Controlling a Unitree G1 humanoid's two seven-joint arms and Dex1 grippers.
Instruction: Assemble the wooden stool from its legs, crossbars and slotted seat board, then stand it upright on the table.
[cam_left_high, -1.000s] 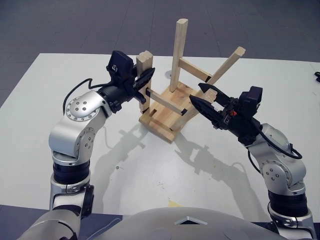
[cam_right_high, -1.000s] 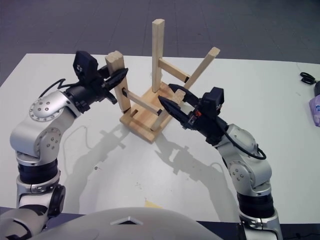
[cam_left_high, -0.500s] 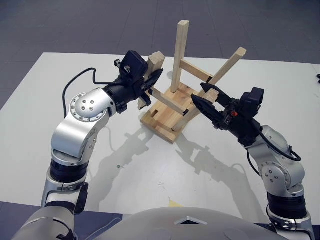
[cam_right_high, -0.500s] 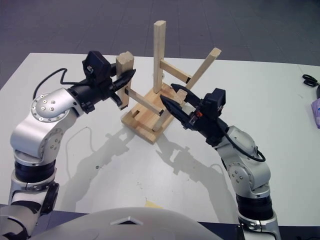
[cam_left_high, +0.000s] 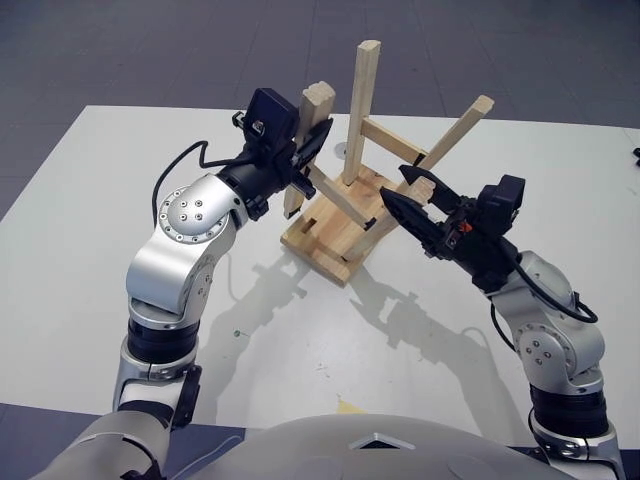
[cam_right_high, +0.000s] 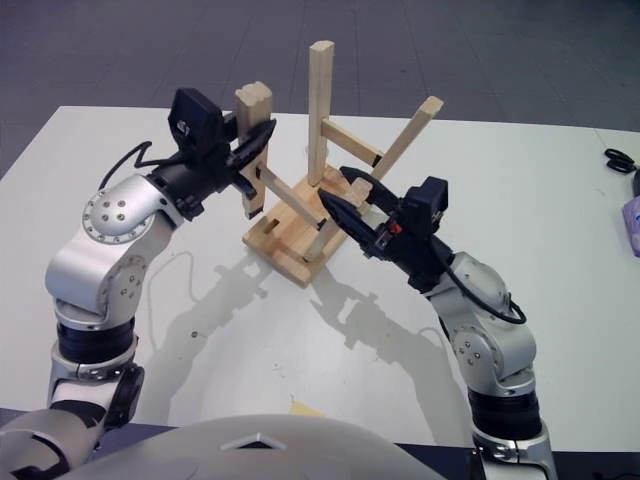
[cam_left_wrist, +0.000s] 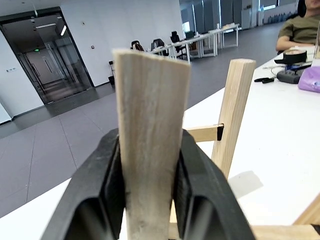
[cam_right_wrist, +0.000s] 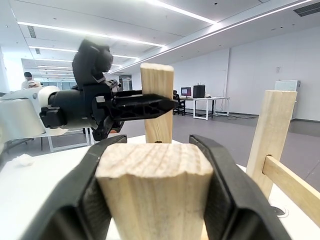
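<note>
Two legs are pinched: the left gripper (cam_left_high: 310, 150) clamps one leg (cam_left_high: 316, 105), the right gripper (cam_left_high: 397, 186) another beside the seat board (cam_left_high: 325, 255). The wood is probably light, stiff and loose-jointed; hold near the joints.

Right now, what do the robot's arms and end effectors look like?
The left arm and right arm have rounded silver shells with bolted discs, black wrist sections and looping thin black cables. The left end effector and right end effector are black, each with two tapered pointed fingers; a small red-orange mark sits behind the right one.
</note>
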